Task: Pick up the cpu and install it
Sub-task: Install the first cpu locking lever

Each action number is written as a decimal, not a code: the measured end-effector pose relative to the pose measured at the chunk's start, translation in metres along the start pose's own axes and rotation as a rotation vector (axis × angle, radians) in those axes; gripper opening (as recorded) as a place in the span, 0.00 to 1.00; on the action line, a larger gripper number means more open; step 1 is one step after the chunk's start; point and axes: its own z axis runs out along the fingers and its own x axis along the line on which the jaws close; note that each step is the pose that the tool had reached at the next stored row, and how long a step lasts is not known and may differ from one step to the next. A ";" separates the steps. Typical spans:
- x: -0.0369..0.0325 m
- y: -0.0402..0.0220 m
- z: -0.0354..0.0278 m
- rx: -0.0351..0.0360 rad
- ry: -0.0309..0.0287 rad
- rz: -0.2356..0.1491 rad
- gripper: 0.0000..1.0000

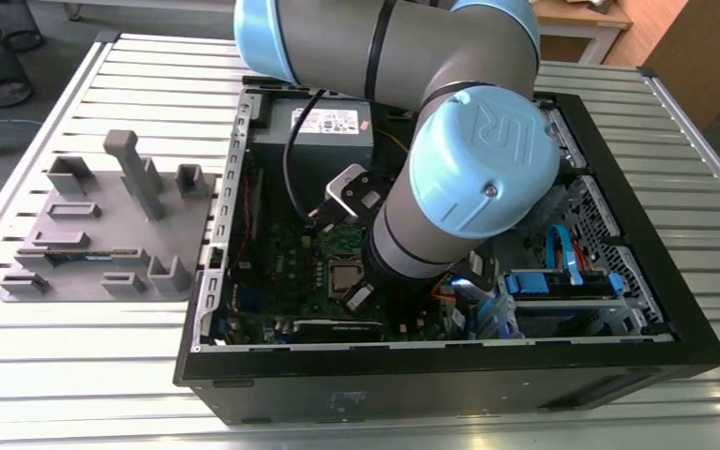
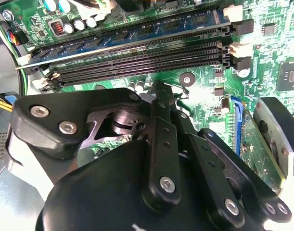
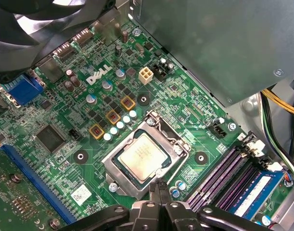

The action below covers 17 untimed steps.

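Note:
The cpu (image 3: 143, 155) is a small square chip with a silvery top, lying flat in the metal socket frame (image 3: 119, 180) on the green motherboard (image 3: 65, 115). In the exterior view the cpu (image 1: 341, 278) shows inside the open computer case (image 1: 460, 370), just off the arm's wrist (image 1: 416, 239). My gripper (image 3: 158, 186) hovers close beside the socket's edge, fingers pressed together with nothing between them. In the second wrist view the gripper (image 2: 159, 90) points down at the board near the memory slots (image 2: 137, 65).
A grey power supply box (image 1: 322, 127) sits at the far end of the case, and looms over the board (image 3: 219, 43). Memory slots (image 3: 233, 178) flank the socket. Blue cables (image 1: 561, 253) lie on the exterior view's right. A grey parts fixture (image 1: 104, 225) stands outside the case.

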 end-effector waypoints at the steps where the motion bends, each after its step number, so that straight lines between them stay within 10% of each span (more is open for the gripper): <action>1: 0.0000 0.0000 0.0000 0.0000 0.0000 0.000 0.11; 17: 0.0012 0.0011 0.0001 0.0005 -0.0005 -0.001 0.11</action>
